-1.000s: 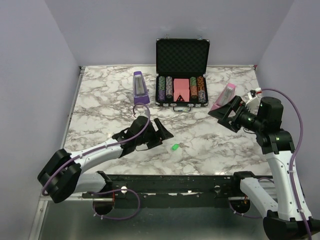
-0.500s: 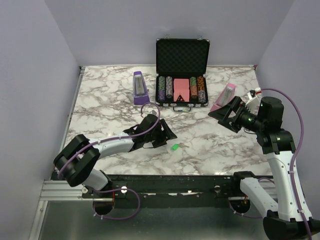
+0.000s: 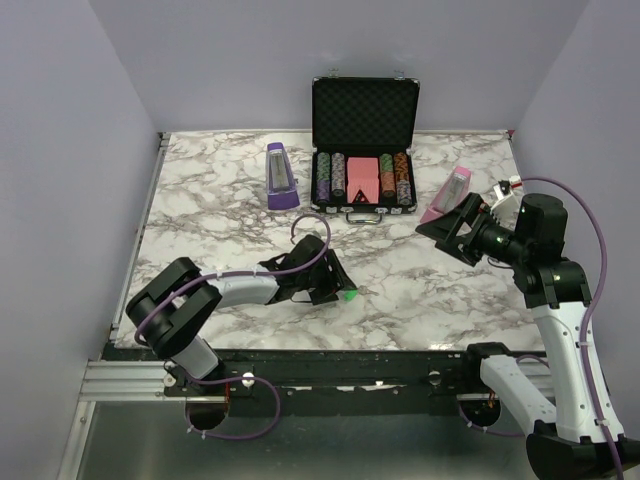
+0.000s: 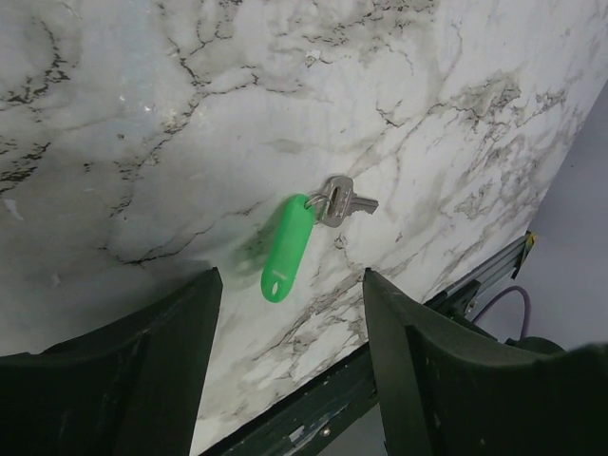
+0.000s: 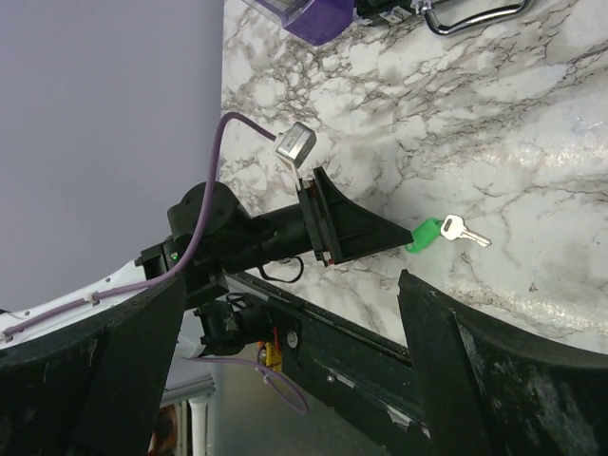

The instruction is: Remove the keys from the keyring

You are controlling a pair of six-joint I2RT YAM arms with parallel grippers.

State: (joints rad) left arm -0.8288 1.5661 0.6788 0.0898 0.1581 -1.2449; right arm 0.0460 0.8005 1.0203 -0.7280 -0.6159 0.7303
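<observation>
The keyring's green tag (image 4: pixel 287 249) lies flat on the marble table (image 3: pixel 200 200) near its front edge, and a silver key (image 4: pixel 340 201) is on its ring at the far end. My left gripper (image 4: pixel 292 277) is open and low over the table. Its two fingers stand either side of the tag's near end without touching it. From above, the left gripper (image 3: pixel 338 282) hides only a little of the tag (image 3: pixel 350 295). My right gripper (image 3: pixel 447 232) hangs open and empty above the table's right side. In the right wrist view the tag (image 5: pixel 426 235) and key (image 5: pixel 461 229) show ahead.
An open black poker-chip case (image 3: pixel 363 185) stands at the back centre. A purple metronome-shaped object (image 3: pixel 281 178) is to its left and a pink one (image 3: pixel 448 195) to its right. The table's front rail (image 3: pixel 350 355) runs just below the tag.
My left arm has reached right until its fingers straddle the green tag, and its jaws have narrowed somewhat. The right arm has not moved.
</observation>
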